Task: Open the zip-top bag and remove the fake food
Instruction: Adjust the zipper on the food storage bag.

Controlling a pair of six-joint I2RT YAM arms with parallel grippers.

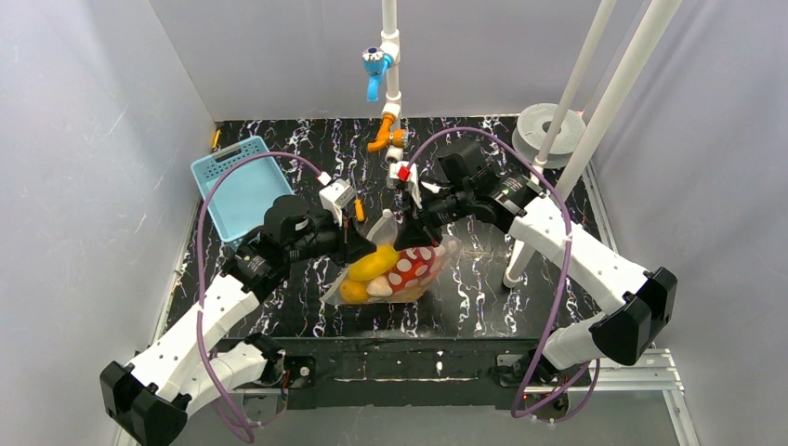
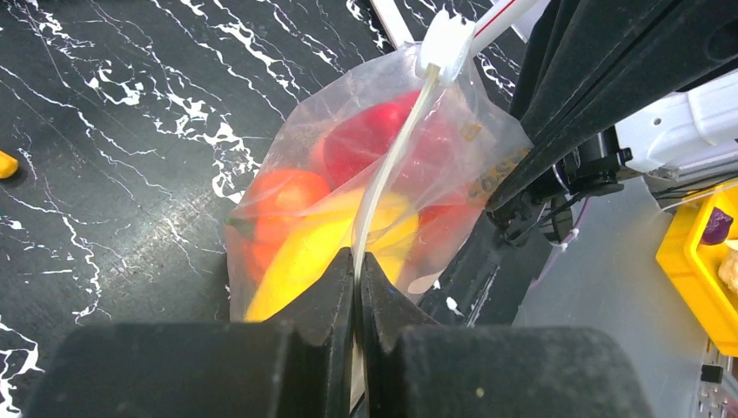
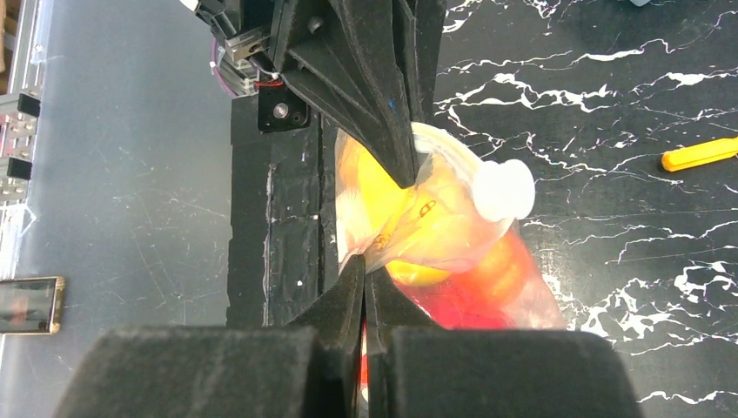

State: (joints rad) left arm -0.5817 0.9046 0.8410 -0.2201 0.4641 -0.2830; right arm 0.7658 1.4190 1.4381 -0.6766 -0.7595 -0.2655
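Observation:
The zip-top bag (image 1: 401, 279) is held just above the black marbled table between both arms. Through the clear plastic the fake food shows: a yellow oblong piece (image 1: 372, 263), a red piece (image 2: 374, 131) and an orange-red round one (image 2: 283, 200). My left gripper (image 2: 357, 261) is shut on the bag's top strip, which runs up to a white slider (image 2: 444, 39). From the opposite side my right gripper (image 3: 364, 266) is shut on the other lip of the bag (image 3: 435, 226). The left gripper's fingers (image 3: 392, 131) face it across the bag mouth.
A light blue basket (image 1: 242, 181) sits at the back left. An orange-handled screwdriver (image 1: 360, 210) lies behind the bag. White pipe posts (image 1: 558, 167) rise at the right, a blue tap (image 1: 376, 65) hangs at the back, and a yellow bin (image 2: 696, 252) stands off the table.

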